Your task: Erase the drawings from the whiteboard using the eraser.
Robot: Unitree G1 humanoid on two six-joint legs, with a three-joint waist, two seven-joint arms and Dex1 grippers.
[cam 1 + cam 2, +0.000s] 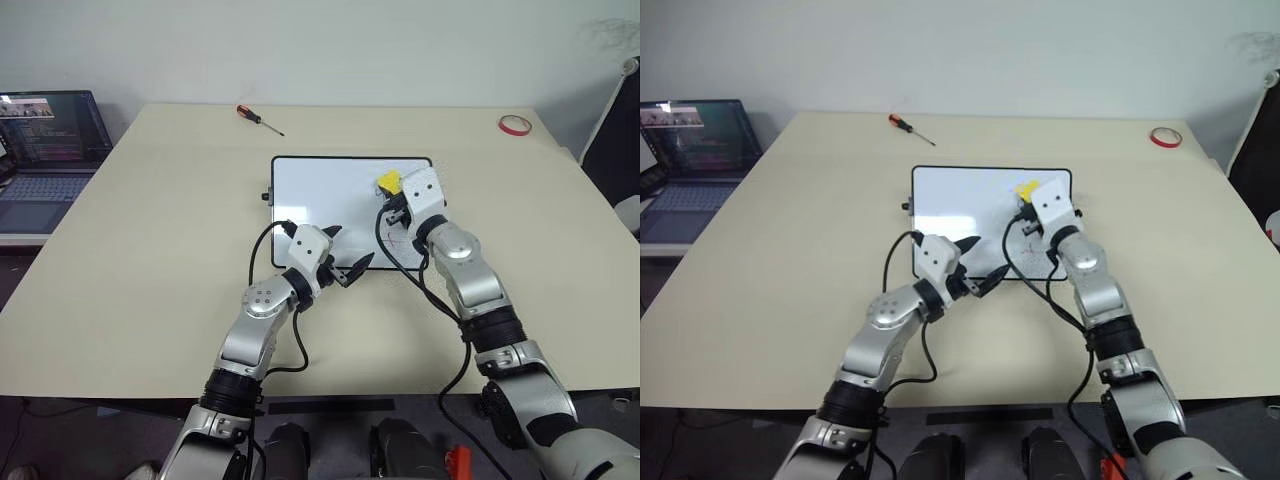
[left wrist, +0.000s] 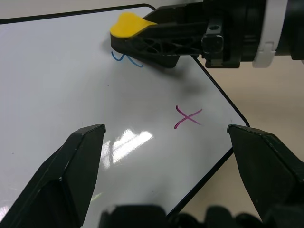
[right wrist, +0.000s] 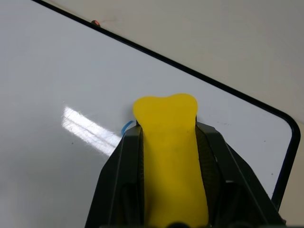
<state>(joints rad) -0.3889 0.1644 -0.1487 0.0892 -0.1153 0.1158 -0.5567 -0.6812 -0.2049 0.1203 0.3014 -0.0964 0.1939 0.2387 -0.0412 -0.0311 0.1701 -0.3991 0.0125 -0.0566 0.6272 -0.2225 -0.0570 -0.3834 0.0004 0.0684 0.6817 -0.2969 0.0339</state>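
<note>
My right hand (image 3: pixel 168 142) grips the eraser (image 3: pixel 168 142) over the blue loop (image 2: pixel 124 59) on the whiteboard (image 1: pixel 320 200); my left hand (image 2: pixel 166 142) hangs released.

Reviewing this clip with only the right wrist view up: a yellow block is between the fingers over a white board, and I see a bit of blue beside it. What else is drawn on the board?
Observer: A red cross sits on the whiteboard near its rounded corner, untouched, apart from the eraser.
Operator: How much of the blue mark is left?
Observer: The blue loop pokes out from under the eraser's dark underside; part of it is covered.
Operator: Where is the other hand?
Observer: The left hand is at the board's near edge, fingers apart and holding nothing, while the right hand grips the eraser.
Operator: Anything else on the table?
Observer: A screwdriver and a red tape ring lie beyond the board.
</note>
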